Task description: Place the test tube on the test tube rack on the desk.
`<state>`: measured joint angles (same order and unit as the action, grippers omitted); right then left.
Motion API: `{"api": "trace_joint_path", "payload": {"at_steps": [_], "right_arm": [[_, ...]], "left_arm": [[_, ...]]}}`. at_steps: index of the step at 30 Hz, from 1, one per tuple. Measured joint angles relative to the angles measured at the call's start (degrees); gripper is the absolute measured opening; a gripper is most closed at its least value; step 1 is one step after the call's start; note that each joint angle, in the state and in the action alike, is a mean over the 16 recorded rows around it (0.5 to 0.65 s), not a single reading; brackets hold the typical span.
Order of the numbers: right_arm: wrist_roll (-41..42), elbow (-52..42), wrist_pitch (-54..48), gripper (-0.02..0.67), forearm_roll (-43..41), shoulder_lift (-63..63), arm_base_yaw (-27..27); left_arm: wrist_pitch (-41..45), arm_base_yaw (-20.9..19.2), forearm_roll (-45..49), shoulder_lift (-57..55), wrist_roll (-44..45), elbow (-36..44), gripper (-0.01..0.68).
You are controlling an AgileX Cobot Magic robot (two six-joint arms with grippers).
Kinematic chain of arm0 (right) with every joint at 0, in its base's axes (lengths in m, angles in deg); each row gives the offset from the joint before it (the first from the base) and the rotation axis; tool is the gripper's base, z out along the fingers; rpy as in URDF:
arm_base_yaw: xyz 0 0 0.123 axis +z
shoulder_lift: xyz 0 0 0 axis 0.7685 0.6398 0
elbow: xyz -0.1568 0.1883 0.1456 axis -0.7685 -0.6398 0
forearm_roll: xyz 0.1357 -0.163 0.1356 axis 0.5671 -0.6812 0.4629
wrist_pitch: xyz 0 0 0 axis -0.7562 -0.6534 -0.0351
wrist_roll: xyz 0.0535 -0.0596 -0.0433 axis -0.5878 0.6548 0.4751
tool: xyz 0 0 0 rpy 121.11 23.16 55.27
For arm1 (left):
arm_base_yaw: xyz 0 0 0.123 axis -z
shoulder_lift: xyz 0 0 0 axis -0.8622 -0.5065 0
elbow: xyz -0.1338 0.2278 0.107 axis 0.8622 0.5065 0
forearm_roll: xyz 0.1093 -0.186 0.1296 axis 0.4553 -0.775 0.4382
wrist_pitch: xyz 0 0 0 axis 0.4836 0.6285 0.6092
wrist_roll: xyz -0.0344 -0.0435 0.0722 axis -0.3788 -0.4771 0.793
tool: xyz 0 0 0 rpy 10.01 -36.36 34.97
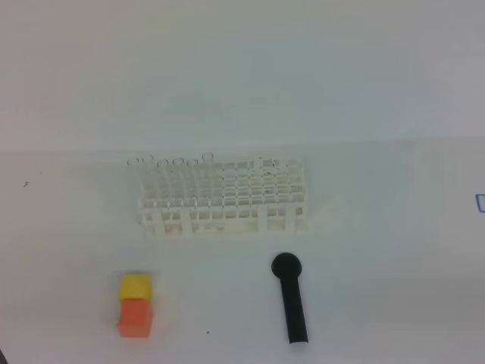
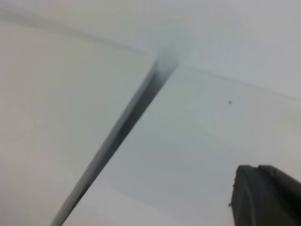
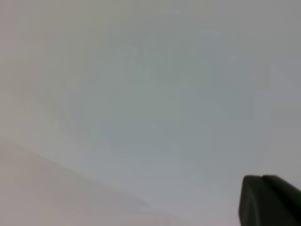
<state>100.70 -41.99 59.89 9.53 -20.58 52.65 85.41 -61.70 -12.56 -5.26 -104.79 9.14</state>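
The white lattice test tube rack point(image 1: 224, 199) stands on the white desk point(image 1: 379, 250) in the middle of the exterior view. Several clear glass tube rims point(image 1: 173, 161) rise from its back left row. I see no loose test tube lying on the desk. Only the dark tip of one gripper shows in the exterior view, at the bottom left corner. In the left wrist view only one dark finger point(image 2: 265, 197) shows at the bottom right, over bare white surface. In the right wrist view only one dark finger point(image 3: 268, 202) shows at the bottom right. Nothing is seen held.
A black round-headed stick point(image 1: 291, 298) lies in front of the rack, to the right. A yellow cube point(image 1: 136, 287) sits touching an orange cube point(image 1: 136, 318) at the front left. A dark seam point(image 2: 123, 129) crosses the left wrist view.
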Motion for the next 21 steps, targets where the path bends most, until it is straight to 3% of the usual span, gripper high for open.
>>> {"api": "trace_joint_path", "payload": {"at_steps": [5,12,21], "right_arm": [[-12.99,-2.50,-3.98,-0.001,-3.01,-1.22,0.00],[-30.27,-4.70,-13.84,-0.001,-7.86,-2.67,0.00],[-35.22,-5.02,-22.94,-0.001,-9.16,-3.06,0.00]], "left_arm": [[-5.37,-2.54,-3.61,0.67,3.73,2.39,-0.001],[-15.32,-3.06,-16.48,3.70,17.42,10.64,-0.001],[-23.79,-2.98,-30.43,8.27,32.04,23.57,-0.001]]}}
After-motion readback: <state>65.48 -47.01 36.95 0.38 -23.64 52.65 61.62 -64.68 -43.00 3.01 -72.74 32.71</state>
